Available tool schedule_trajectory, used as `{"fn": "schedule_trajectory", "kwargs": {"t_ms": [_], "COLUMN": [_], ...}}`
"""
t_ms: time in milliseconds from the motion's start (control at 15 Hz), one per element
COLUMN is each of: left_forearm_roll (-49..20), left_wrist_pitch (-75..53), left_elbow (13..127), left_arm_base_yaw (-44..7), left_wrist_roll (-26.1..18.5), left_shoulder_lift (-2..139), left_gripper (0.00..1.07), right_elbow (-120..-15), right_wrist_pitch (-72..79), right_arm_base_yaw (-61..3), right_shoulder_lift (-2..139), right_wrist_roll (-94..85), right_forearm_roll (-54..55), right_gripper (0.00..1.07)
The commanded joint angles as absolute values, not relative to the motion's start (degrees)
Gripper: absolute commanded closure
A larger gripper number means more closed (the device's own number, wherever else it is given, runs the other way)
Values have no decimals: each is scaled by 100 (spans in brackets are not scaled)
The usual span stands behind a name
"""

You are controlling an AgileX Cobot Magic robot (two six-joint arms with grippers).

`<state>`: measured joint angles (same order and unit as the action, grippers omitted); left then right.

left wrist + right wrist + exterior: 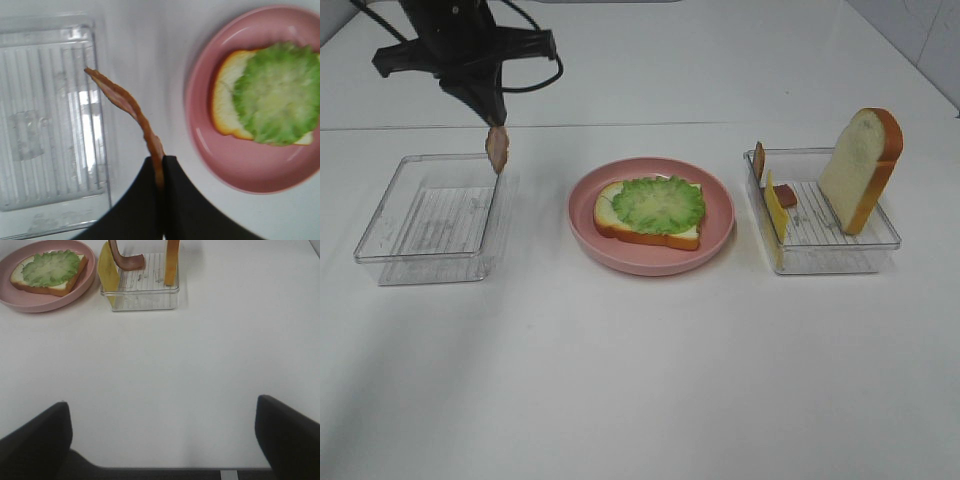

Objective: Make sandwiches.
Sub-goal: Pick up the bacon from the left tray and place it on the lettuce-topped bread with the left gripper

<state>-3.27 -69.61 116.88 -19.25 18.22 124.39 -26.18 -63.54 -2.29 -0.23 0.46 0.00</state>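
Two trays (380, 225) (840, 262), one plate (650, 262) on white table (640, 380); left fingers (142, 200) pinch bacon (125, 100), right fingers (35, 440) wide.

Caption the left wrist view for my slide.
Left claw pinches a reddish-brown bacon strip by a clear plastic tray, round pink plate nearby.

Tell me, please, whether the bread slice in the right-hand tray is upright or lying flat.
Upright: the bread slice stands on edge, well above the tray.
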Motion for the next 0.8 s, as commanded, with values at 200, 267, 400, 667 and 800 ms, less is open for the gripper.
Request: {"fn": "schedule_trajectory", "kwargs": {"t_ms": [200, 267, 400, 667, 800], "left_forearm_roll": [-1346, -1513, -2555, -3833, -4154], "left_wrist_pitch": [-7277, -7202, -6830, -6612, -6509], "left_elbow": [12261, 12261, 12261, 12261, 12261], "left_arm_base_yaw": [-2011, -2011, -2011, -2011, -2051], "left_wrist_roll": [1742, 1656, 1375, 968, 831], "left_shoulder_lift": [12387, 12399, 12502, 12897, 13063], "left_gripper": [107, 107, 107, 107, 107], "right_elbow": [-2613, -2613, -2613, -2613, -2613], "right_wrist_pitch": [-6325, -6325, -6325, -6325, -6325], "right_arm_base_yaw": [-212, -212, -212, -212, -212], "right_shoulder_lift": [-189, -189, -189, -189, -189], "right_wrist_roll": [34, 34, 34, 34, 34], "right_forearm_roll": [0, 0, 0, 0, 0], "right_gripper": [11, 11, 11, 11, 11]}}
